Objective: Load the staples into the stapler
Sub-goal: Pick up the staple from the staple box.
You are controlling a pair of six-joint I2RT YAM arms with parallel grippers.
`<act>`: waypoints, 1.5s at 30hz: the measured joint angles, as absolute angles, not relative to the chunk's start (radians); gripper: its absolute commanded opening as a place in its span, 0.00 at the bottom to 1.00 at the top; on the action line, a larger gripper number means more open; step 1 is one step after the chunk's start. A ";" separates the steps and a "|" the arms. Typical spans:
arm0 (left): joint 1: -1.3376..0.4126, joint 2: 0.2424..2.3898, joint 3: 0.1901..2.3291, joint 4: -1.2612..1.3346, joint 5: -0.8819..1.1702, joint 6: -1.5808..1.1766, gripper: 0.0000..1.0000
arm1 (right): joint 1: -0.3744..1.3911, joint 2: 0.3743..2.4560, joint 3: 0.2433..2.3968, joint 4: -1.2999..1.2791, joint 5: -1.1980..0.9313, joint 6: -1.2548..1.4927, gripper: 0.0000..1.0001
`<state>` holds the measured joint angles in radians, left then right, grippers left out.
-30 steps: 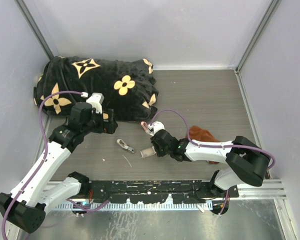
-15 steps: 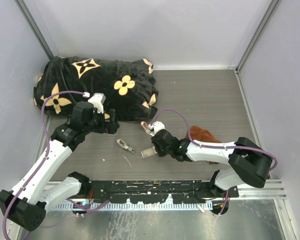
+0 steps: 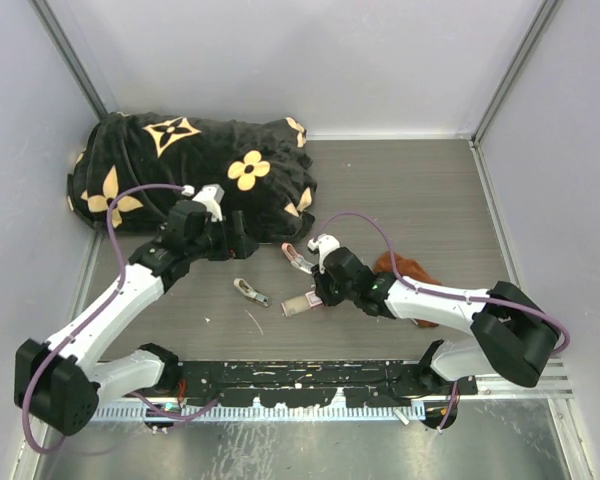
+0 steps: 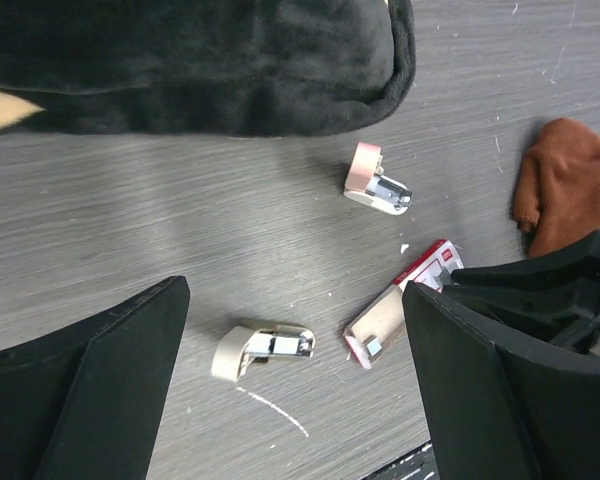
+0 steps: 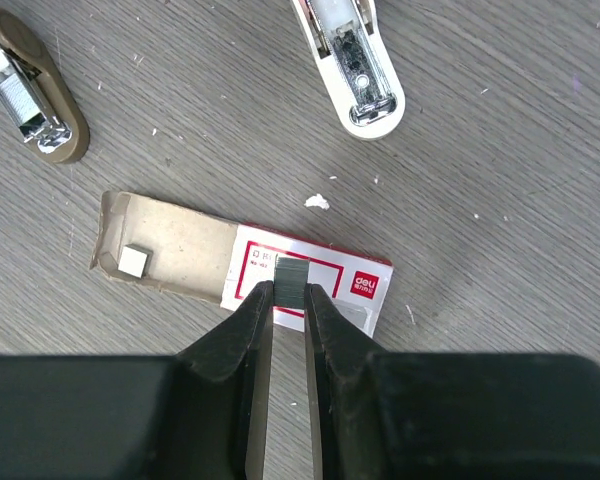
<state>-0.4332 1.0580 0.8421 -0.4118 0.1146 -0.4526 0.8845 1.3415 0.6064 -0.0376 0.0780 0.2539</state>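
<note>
The right claw (image 5: 289, 292) is clamping a short grey strip of staples (image 5: 293, 268) between its fingertips, right over the red-labelled white box (image 5: 330, 282). The box's brownish tray (image 5: 175, 248) is sticking out to one side, with another small staple block (image 5: 132, 261) sitting in it. The pink-and-white stapler (image 5: 355, 70) is lying on the bench (image 5: 500, 180) just beyond the box, its metal channel showing, apart from the claw. A tan mini stapler (image 5: 25, 90) is lying nearby. The left claw (image 4: 295, 290) is hovering over the bench with fingers spread wide, gripping nothing, near the black patterned blanket (image 4: 200, 60). A rust-brown cloth (image 4: 570, 185) is lying beside the right arm.
</note>
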 measured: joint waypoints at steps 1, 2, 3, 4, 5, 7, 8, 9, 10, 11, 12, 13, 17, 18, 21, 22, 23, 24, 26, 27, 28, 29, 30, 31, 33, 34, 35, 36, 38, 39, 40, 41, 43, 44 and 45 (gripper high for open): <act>-0.442 1.083 0.830 -0.377 0.118 -0.465 0.89 | 0.880 1.336 0.603 -0.037 0.072 0.250 0.12; -0.454 1.111 0.821 -0.345 0.120 -0.479 0.88 | 0.876 1.331 0.598 -0.034 0.065 0.245 0.12; -0.462 1.132 0.815 -0.323 0.121 -0.486 0.88 | 0.873 1.325 0.594 -0.031 0.060 0.242 0.12; -0.470 1.159 0.811 -0.295 0.121 -0.492 0.88 | 0.870 1.319 0.591 -0.030 0.055 0.240 0.12; -0.476 1.187 0.811 -0.266 0.125 -0.502 0.86 | 0.867 1.314 0.590 -0.030 0.049 0.239 0.12; -0.483 1.240 0.811 -0.197 0.136 -0.513 0.83 | 0.866 1.311 0.588 -0.022 0.041 0.238 0.12; -0.483 1.253 0.811 -0.180 0.139 -0.516 0.82 | 0.865 1.310 0.588 -0.018 0.037 0.238 0.12; -0.483 1.273 0.811 -0.152 0.146 -0.519 0.81 | 0.865 1.309 0.587 -0.014 0.033 0.239 0.12; -0.483 1.293 0.811 -0.125 0.154 -0.524 0.78 | 0.863 1.309 0.584 -0.007 0.027 0.239 0.12; -0.483 1.320 0.812 -0.089 0.164 -0.531 0.75 | 0.863 1.309 0.581 -0.004 0.024 0.239 0.12; -0.483 1.341 0.812 -0.068 0.172 -0.535 0.73 | 0.863 1.309 0.577 -0.001 0.021 0.239 0.12; -0.483 1.362 0.812 -0.048 0.181 -0.537 0.71 | 0.863 1.309 0.575 0.000 0.019 0.239 0.12; -0.489 1.424 0.813 0.011 0.207 -0.537 0.66 | 0.863 1.309 0.560 0.003 0.013 0.239 0.12; -0.495 1.437 0.817 0.020 0.208 -0.535 0.65 | 0.863 1.309 0.556 0.003 0.012 0.239 0.12; -0.517 1.480 0.838 0.039 0.213 -0.530 0.61 | 0.863 1.303 0.548 0.003 0.010 0.239 0.12; -0.525 1.494 0.845 0.043 0.214 -0.529 0.59 | 0.863 1.299 0.546 0.004 0.009 0.239 0.12; -0.534 1.508 0.853 0.047 0.215 -0.527 0.58 | 0.863 1.296 0.545 0.003 0.009 0.239 0.12; -0.540 1.519 0.860 0.050 0.216 -0.525 0.58 | 0.863 1.294 0.544 0.003 0.009 0.239 0.12; -0.553 1.541 0.873 0.052 0.216 -0.519 0.56 | 0.863 1.291 0.543 0.005 0.009 0.239 0.12; -0.558 1.549 0.877 0.051 0.216 -0.516 0.55 | 0.863 1.288 0.541 0.007 0.008 0.239 0.12; -0.562 1.555 0.880 0.051 0.215 -0.513 0.54 | 0.863 1.285 0.539 0.008 0.008 0.239 0.12; -0.566 1.562 0.884 0.051 0.215 -0.510 0.53 | 0.863 1.283 0.537 0.007 0.008 0.239 0.12; -0.569 1.568 0.886 0.051 0.215 -0.508 0.52 | 0.863 1.282 0.536 0.008 0.007 0.239 0.12; -0.570 1.575 0.888 0.051 0.215 -0.508 0.52 | 0.863 1.282 0.535 0.009 0.007 0.239 0.12; -0.572 1.589 0.896 0.049 0.215 -0.507 0.51 | 0.863 1.282 0.532 0.011 0.006 0.239 0.12; -0.574 1.597 0.900 0.048 0.214 -0.507 0.50 | 0.863 1.282 0.530 0.013 0.006 0.239 0.12; -0.575 1.605 0.905 0.047 0.213 -0.506 0.49 | 0.863 1.282 0.529 0.015 0.006 0.239 0.12; -0.577 1.612 0.910 0.044 0.213 -0.506 0.48 | 0.863 1.282 0.527 0.015 0.005 0.239 0.12; -0.579 1.626 0.921 0.041 0.213 -0.505 0.44 | 0.863 1.279 0.524 0.018 0.005 0.239 0.12; -0.581 1.632 0.926 0.040 0.213 -0.504 0.43 | 0.863 1.277 0.523 0.019 0.005 0.239 0.12; -0.583 1.638 0.929 0.040 0.213 -0.503 0.41 | 0.863 1.276 0.522 0.019 0.005 0.239 0.12; -0.585 1.643 0.932 0.041 0.214 -0.504 0.39 | 0.863 1.274 0.522 0.022 0.004 0.239 0.12; -0.590 1.652 0.933 0.041 0.214 -0.504 0.37 | 0.863 1.270 0.521 0.022 0.004 0.240 0.12; -0.591 1.655 0.933 0.041 0.214 -0.504 0.37 | 0.863 1.268 0.520 0.023 0.004 0.240 0.12; -0.595 1.659 0.933 0.041 0.214 -0.504 0.37 | 0.863 1.267 0.519 0.023 0.005 0.240 0.12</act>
<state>-0.5945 1.6588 0.9329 0.0406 0.2142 -0.5037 0.8635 1.2667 0.5190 0.0231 0.0048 0.2401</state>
